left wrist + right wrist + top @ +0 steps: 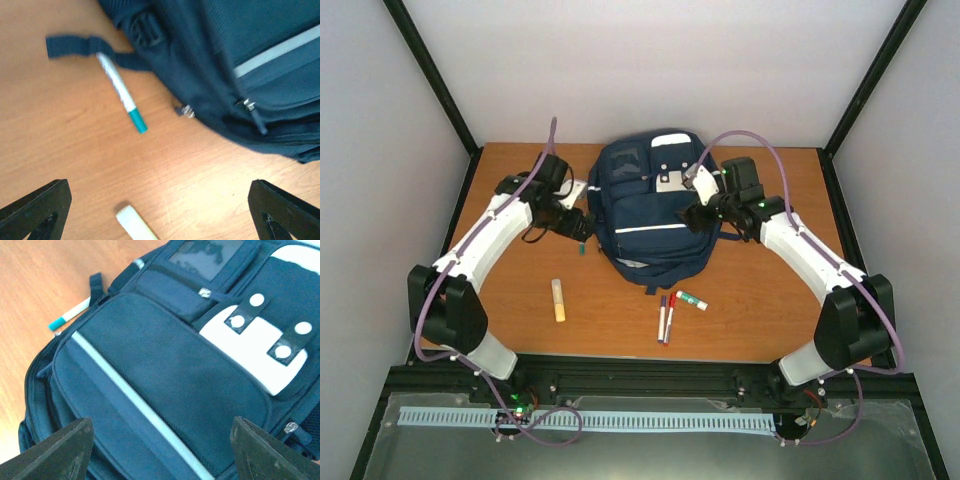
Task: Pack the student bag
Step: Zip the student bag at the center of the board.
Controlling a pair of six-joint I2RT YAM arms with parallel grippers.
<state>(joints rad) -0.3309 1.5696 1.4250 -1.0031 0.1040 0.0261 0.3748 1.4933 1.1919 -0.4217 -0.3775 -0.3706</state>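
Note:
The student bag [650,210], navy with thin white stripes and a white buckled patch [260,345], lies flat mid-table with its front up. My left gripper [582,228] hovers at the bag's left side, open and holding nothing, over bare wood [160,210]. A white marker with a teal cap [120,92] lies on the table beside the bag's strap [70,45]. My right gripper [695,215] hangs over the bag's right side, open, with only the striped front pocket [165,390] below its jaws.
A pale yellow stick [558,300] lies on the table left of centre, and its white end [135,225] shows in the left wrist view. Two markers [665,316] and a green-capped one [693,300] lie in front of the bag. Grey walls close in the table.

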